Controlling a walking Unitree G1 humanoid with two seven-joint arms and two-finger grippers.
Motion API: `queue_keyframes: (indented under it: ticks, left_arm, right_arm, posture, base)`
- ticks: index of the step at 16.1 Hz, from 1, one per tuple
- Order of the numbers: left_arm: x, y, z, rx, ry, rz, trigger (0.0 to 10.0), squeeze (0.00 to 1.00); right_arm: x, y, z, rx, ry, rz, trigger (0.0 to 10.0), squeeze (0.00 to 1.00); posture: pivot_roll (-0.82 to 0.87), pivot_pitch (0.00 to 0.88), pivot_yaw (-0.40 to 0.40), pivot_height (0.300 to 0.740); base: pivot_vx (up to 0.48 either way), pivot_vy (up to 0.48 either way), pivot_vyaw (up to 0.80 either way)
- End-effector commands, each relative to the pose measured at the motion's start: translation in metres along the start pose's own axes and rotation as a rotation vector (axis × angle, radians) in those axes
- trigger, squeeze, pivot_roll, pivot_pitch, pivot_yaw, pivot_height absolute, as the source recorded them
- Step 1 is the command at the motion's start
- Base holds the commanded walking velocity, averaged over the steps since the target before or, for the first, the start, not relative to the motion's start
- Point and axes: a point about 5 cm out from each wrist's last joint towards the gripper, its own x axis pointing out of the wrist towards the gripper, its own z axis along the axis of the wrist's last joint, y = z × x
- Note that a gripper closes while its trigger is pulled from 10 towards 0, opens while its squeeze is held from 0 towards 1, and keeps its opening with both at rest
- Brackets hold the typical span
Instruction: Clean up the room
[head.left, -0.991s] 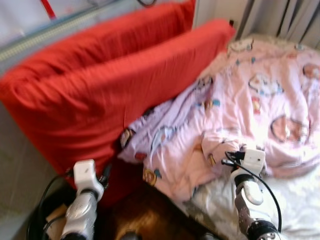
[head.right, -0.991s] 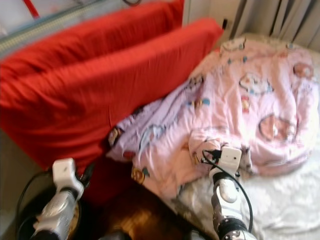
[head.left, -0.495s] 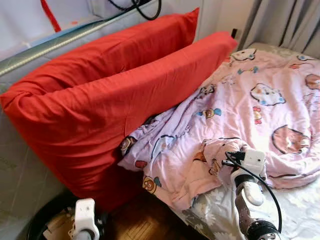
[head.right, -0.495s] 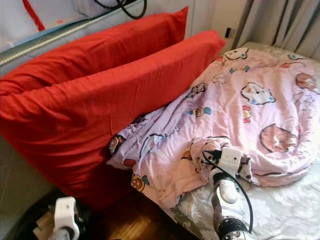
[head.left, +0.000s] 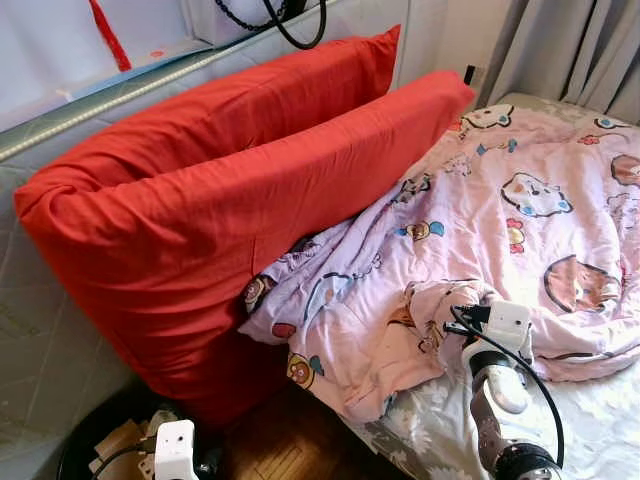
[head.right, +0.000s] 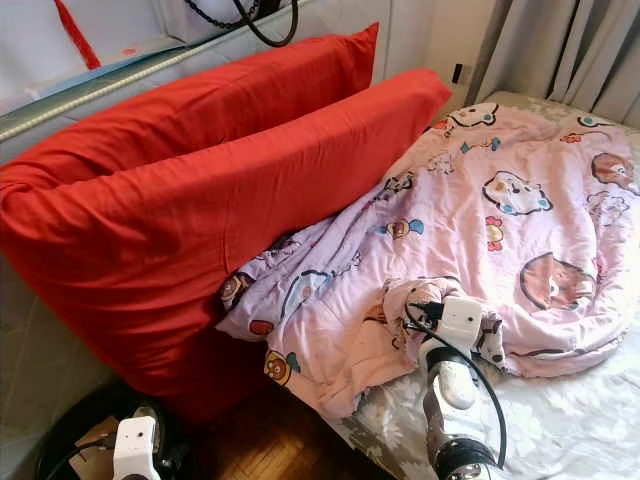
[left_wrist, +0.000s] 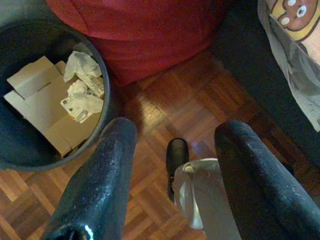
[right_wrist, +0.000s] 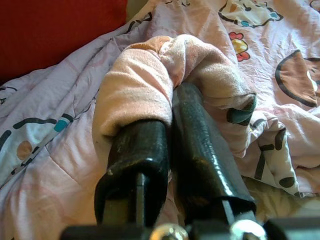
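Note:
A pink cartoon-print blanket (head.left: 500, 210) lies crumpled over the bed. My right gripper (right_wrist: 172, 95) is shut on a bunched fold of this blanket (right_wrist: 150, 60) near its front edge, and the cloth wraps over both fingertips. Its wrist (head.left: 505, 322) rises from the white sheet beside that fold. My left gripper (left_wrist: 177, 130) hangs open and holds nothing. It is low over the wooden floor (left_wrist: 165, 100), beside a black bin (left_wrist: 107, 95). Its wrist (head.left: 175, 450) shows at the bottom left.
A big red folded cushion leans against an upright mattress at the bed's left side, with its lower corner over the bin (head.left: 75, 460). The bin holds cardboard and crumpled paper (left_wrist: 80, 95). A flowered white sheet (head.left: 600, 420) covers the mattress. Grey curtains (head.left: 570, 45) hang at the back right.
My left arm has dropped from beside the cushion's corner down toward the floor by the bin. The blur is gone. My right gripper stays shut on the blanket fold.

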Motion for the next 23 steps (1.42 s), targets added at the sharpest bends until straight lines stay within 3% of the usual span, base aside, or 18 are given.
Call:
queue_keyframes:
  ticks: [1, 6, 23]
  left_arm:
    - [-0.005, 0.004, -0.013, 0.020, 0.051, 0.002, 10.0, 0.00]
    - [-0.007, 0.010, -0.021, 0.013, 0.088, 0.012, 10.0, 0.00]
    - [-0.012, 0.006, -0.035, 0.015, 0.147, 0.014, 10.0, 0.00]
  right_arm:
    - [-0.002, 0.000, -0.003, -0.007, 0.011, -0.001, 10.0, 0.00]
    - [-0.003, -0.001, -0.003, -0.009, 0.004, -0.014, 10.0, 0.00]
    - [-0.004, -0.002, -0.004, -0.006, 0.006, -0.031, 10.0, 0.00]
  posture:
    - [0.08, 0.155, 0.021, 0.740]
    - [0.08, 0.169, 0.026, 0.740]
    - [0.08, 0.150, 0.031, 0.740]
  base:
    - [0.000, 0.000, 0.00]
    - [0.000, 0.000, 0.00]
    - [-0.141, 0.000, 0.00]
